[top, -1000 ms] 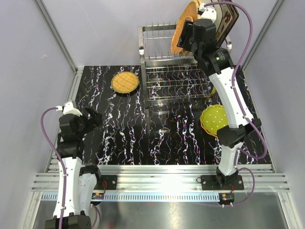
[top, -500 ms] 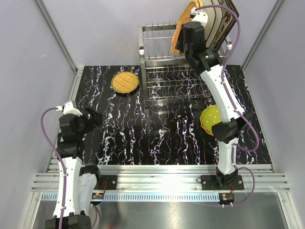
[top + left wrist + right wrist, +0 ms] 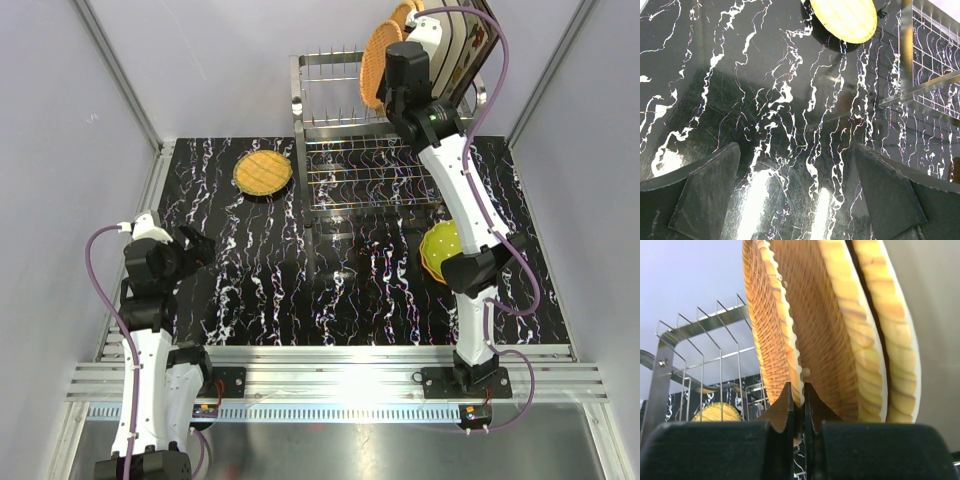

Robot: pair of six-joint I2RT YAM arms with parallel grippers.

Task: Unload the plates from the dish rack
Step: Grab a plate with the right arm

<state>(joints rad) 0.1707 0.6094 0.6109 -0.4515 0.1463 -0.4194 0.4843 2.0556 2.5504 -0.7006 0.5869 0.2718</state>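
The dish rack (image 3: 345,150) stands at the back of the table, its prongs (image 3: 700,340) upright. At its right end several plates lean on edge: a round orange woven plate (image 3: 378,58), more woven ones behind it, then cream and patterned square plates (image 3: 470,40). My right gripper (image 3: 798,405) is shut on the lower rim of the foremost woven plate (image 3: 767,325), one finger on each face. A second woven plate (image 3: 840,330) stands just behind it. My left gripper (image 3: 797,195) hangs open above the bare table at the left, holding nothing.
An orange woven plate (image 3: 263,172) lies flat on the table left of the rack, also seen from the left wrist as the plate (image 3: 845,17). A lime-green dotted plate (image 3: 443,250) lies right of centre, partly behind the right arm. Rack legs (image 3: 905,45) stand near the middle.
My right gripper has closed from open onto the rim of the foremost woven plate, with the wrist shifting slightly left. The left arm has stayed still.
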